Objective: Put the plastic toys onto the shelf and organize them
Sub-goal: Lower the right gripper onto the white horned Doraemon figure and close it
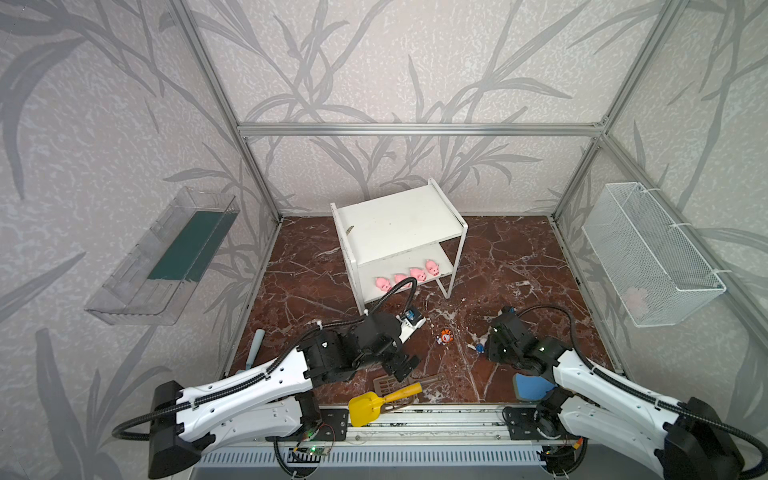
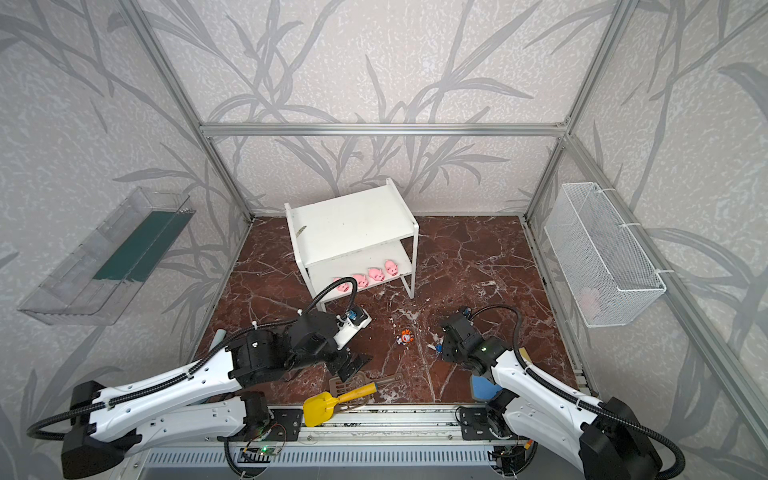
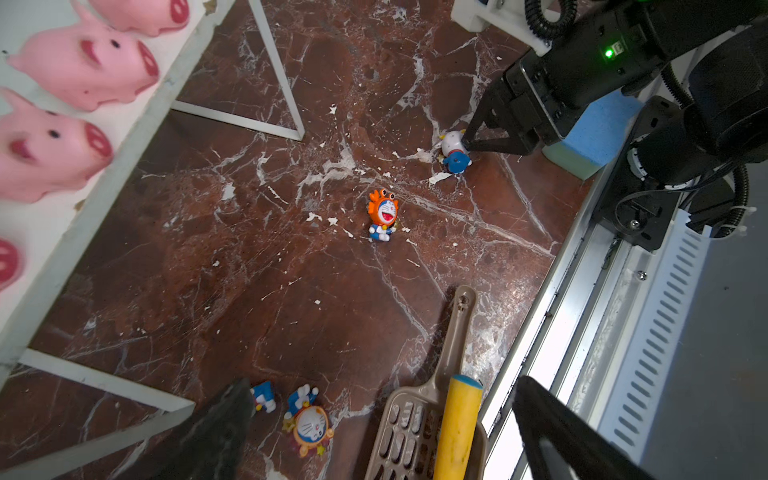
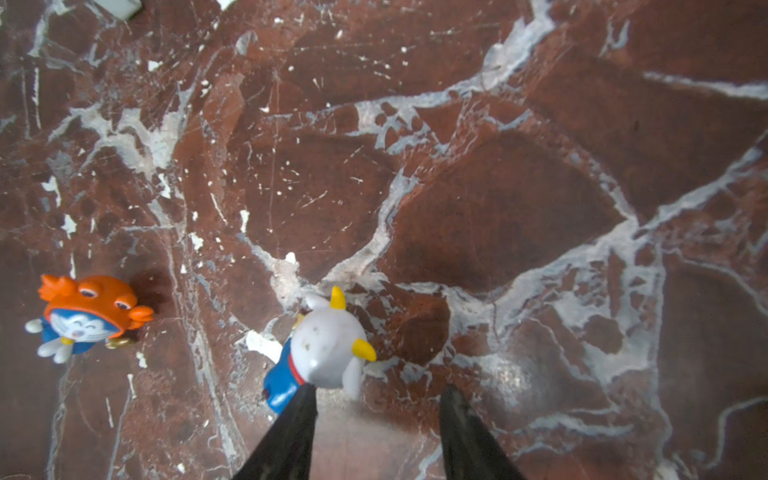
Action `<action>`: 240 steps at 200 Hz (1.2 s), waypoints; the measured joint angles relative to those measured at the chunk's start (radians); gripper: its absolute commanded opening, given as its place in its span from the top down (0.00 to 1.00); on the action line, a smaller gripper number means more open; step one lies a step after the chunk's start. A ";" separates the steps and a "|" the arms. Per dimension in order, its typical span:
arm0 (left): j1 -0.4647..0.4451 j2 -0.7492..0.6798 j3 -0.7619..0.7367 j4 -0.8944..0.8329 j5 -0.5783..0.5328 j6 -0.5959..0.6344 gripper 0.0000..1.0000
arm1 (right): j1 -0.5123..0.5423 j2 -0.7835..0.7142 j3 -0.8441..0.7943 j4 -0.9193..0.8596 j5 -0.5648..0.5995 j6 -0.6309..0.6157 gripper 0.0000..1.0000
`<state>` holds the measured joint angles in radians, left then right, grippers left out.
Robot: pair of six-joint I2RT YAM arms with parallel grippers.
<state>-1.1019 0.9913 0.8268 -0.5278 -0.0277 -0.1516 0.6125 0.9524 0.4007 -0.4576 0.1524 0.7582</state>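
Observation:
Several pink pig toys [image 1: 417, 273] [image 2: 375, 274] stand in a row on the lower board of the white shelf [image 1: 399, 224] [image 2: 353, 224]. On the marble floor lie an orange-hooded figurine [image 1: 445, 336] [image 3: 383, 214] [image 4: 89, 313] and a white-hooded figurine [image 1: 478, 347] [image 3: 454, 151] [image 4: 326, 353]. My right gripper [image 4: 378, 392] is low at the white-hooded one. Its jaws stand apart, and the toy's head is partly between them. My left gripper [image 3: 384, 384] is wide open above two more figurines [image 3: 307, 424], one [image 3: 264, 397] half hidden by a finger.
A yellow scoop [image 1: 374, 405] lies over a tan slotted scoop [image 3: 415, 424] at the front edge. A blue sponge [image 1: 532, 386] sits under the right arm. A wire basket [image 1: 652, 253] hangs on the right wall and a clear tray [image 1: 166, 257] on the left wall.

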 measured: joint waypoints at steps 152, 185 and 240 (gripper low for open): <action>-0.128 0.261 0.005 0.208 -0.024 -0.006 0.01 | -0.089 0.192 0.030 0.296 -0.264 -0.093 0.81; -0.128 0.260 0.006 0.209 -0.040 -0.005 0.01 | -0.078 0.185 0.053 0.269 -0.249 -0.130 0.82; -0.128 0.259 0.006 0.214 -0.054 0.002 0.01 | -0.064 0.112 0.078 0.118 -0.169 -0.194 0.83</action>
<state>-1.2297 1.2507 0.8333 -0.3141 -0.0818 -0.1497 0.5480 1.0641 0.4786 -0.3393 -0.0166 0.5640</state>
